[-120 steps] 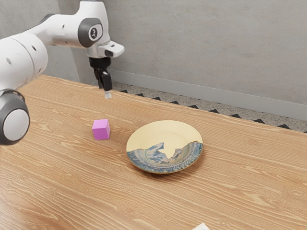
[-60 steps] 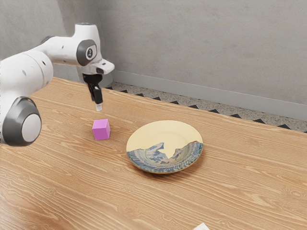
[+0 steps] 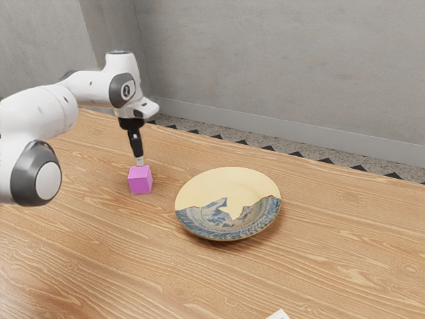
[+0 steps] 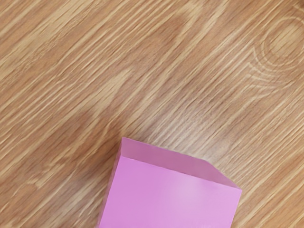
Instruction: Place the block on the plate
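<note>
1. Just below the gripper [image 3: 139,161], the pink block [image 3: 140,180] rests on the table [image 3: 86,256]; how wide the gripper stands, or whether it touches the block, I cannot tell.
2. Likely light, stiff, slightly slick: grasp opposite upright sides, midway down.
3. The exterior view adds the plate [image 3: 229,186], off to the gripper's side; the wrist view, the block's skewed edges.

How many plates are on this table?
1 that I see: the plate, on the exterior view's right of the pink block. Others might lie outside the picture.
</note>
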Robot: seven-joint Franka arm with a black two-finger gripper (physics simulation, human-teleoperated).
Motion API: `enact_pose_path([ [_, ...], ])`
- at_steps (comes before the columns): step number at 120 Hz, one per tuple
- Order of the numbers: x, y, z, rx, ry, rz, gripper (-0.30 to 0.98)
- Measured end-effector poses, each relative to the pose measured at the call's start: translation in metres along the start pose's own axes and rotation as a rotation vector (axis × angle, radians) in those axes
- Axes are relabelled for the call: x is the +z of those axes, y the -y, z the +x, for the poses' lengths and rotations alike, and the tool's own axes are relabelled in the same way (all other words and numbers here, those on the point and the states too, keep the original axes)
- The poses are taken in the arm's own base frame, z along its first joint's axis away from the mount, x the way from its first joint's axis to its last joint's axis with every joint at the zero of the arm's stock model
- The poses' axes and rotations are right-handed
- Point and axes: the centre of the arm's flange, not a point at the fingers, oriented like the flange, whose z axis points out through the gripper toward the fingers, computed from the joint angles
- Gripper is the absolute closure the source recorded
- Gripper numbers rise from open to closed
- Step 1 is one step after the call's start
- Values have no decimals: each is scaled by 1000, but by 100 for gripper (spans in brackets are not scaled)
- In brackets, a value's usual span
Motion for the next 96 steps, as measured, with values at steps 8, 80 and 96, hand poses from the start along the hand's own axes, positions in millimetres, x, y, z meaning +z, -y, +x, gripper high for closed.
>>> enact_pose_path([
  [8, 8, 4, -2, 8, -2, -4, 0],
  [80, 53, 13, -14, 67, -6, -25, 0],
  [96, 66, 12, -16, 73, -1, -37, 0],
])
